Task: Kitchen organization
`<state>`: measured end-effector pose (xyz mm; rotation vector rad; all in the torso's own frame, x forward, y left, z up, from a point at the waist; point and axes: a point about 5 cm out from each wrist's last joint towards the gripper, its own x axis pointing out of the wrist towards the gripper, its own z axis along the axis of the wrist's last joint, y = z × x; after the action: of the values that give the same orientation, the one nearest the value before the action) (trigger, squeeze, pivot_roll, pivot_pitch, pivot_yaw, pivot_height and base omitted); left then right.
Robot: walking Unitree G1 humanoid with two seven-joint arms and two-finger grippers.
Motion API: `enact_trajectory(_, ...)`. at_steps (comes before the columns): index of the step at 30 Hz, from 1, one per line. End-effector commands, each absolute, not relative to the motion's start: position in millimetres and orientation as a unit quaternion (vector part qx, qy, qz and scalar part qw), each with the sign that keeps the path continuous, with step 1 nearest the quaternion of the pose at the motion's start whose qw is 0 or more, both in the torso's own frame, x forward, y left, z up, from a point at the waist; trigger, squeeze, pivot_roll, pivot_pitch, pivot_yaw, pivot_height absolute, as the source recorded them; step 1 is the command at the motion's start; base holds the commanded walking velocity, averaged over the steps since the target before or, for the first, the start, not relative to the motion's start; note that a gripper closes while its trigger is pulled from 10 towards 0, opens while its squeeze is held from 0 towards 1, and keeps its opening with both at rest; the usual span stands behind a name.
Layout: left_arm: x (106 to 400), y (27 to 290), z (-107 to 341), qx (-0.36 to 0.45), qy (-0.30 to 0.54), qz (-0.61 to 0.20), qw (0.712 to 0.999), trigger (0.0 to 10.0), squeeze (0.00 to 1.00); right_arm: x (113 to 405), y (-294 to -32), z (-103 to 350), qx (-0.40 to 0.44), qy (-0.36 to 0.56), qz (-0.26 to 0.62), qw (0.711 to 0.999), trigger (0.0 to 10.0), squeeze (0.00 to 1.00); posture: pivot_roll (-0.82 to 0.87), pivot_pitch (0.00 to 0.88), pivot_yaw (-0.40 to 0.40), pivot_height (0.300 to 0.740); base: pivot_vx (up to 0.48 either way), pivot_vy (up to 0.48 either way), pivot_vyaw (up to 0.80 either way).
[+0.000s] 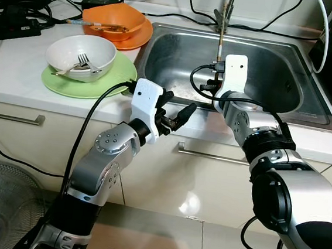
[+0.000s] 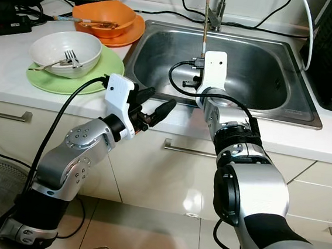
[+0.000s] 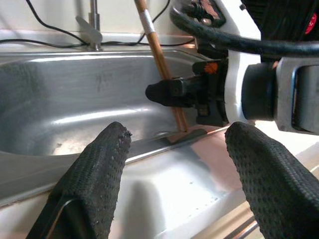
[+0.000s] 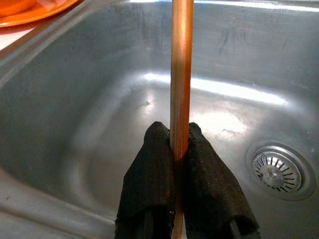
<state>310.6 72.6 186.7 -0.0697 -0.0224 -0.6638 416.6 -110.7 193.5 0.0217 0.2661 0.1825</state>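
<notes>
Big picture first: white countertop (image 1: 17,81), steel sink (image 1: 276,76) set into it at twelve o'clock from the robot, basin bare down to the drain (image 4: 277,171). Out at ten o'clock, the dishes are stacked up: a white bowl (image 1: 81,54) with a fork (image 1: 82,61) sitting on a green plate (image 1: 108,81), and behind it an orange bowl (image 1: 114,19) on an orange plate (image 1: 139,39), utensils across it.

Now the action! The right gripper (image 4: 180,149) is over the sink's near edge, fingers pinched tight on a long wooden chopstick (image 4: 181,64), standing it nearly upright above the basin. The left gripper (image 3: 174,149) hovers just beside it at nine o'clock, jaws spread wide, holding nothing.

My read: early going. One chopstick is in hand; bowls, plates and fork all look unsorted.
</notes>
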Motion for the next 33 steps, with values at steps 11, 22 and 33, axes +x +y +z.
enact_trajectory(11, 305.5, 73.1, 194.8, -0.035, -0.046, -0.311, 0.949, 10.0, 0.00, 424.7, -114.7, 226.5, 0.027, 0.077, 0.076, 0.994, 10.0, 0.00, -0.01, 0.071, -0.013, 0.740, 0.000, 0.000, 0.00)
enact_trajectory(22, 317.0, 89.3, 198.6, -0.037, -0.105, -0.212, 0.971, 10.0, 0.00, 421.9, -116.1, 243.8, 0.044, -0.066, 0.088, 0.993, 10.0, 0.00, -0.02, 0.065, -0.003, 0.740, 0.000, 0.000, 0.00)
enact_trajectory(33, 321.5, 102.0, 215.1, 0.012, -0.191, -0.108, 0.976, 10.0, 0.00, 398.8, -106.4, 217.4, 0.051, -0.171, 0.111, 0.978, 10.0, 0.00, -0.02, 0.058, 0.001, 0.740, 0.000, 0.000, 0.00)
